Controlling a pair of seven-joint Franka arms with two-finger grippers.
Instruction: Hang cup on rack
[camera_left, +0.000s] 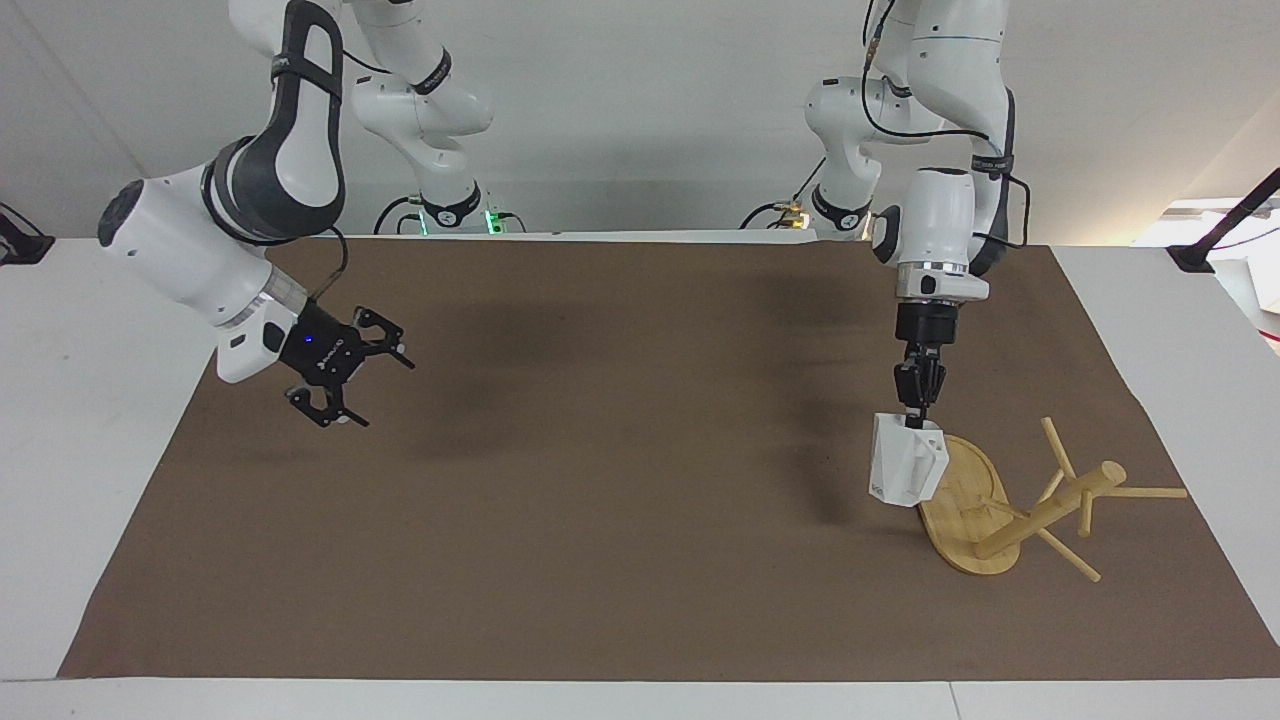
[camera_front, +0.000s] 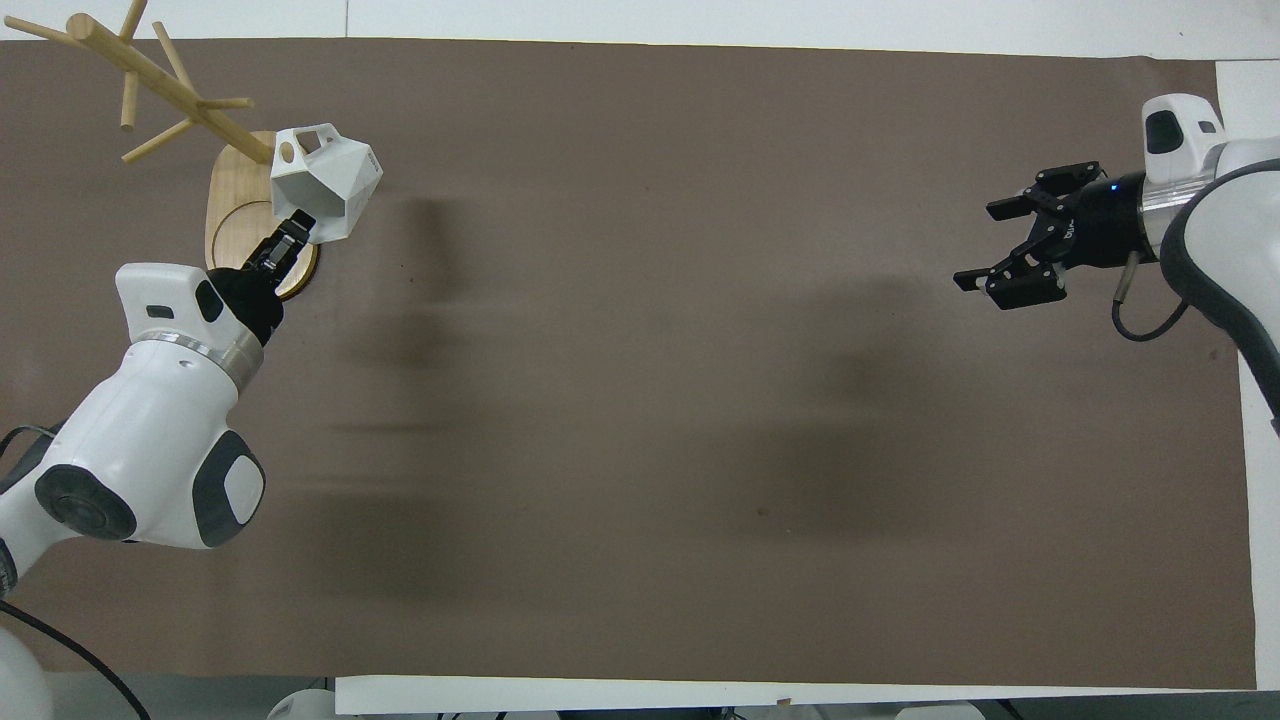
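Cup carried to the upright rack

Facing view: the left pincer is clamped on the rim of the cup, which hangs in the air just over the edge of the rack's oval base, at about 9 o'clock from the post. Holding it by the rim probably leaves the handle free for a peg. The rack stands upright on the brown surface, base flat, ready for hanging. The right pincer draws back with fingers apart toward its own end.

Overhead view: the cup shows its handle hole turned toward the rack's post, at roughly 10 o'clock from the cup. The left pincer grips from 7 o'clock; the right pincer hangs spread open, well apart.
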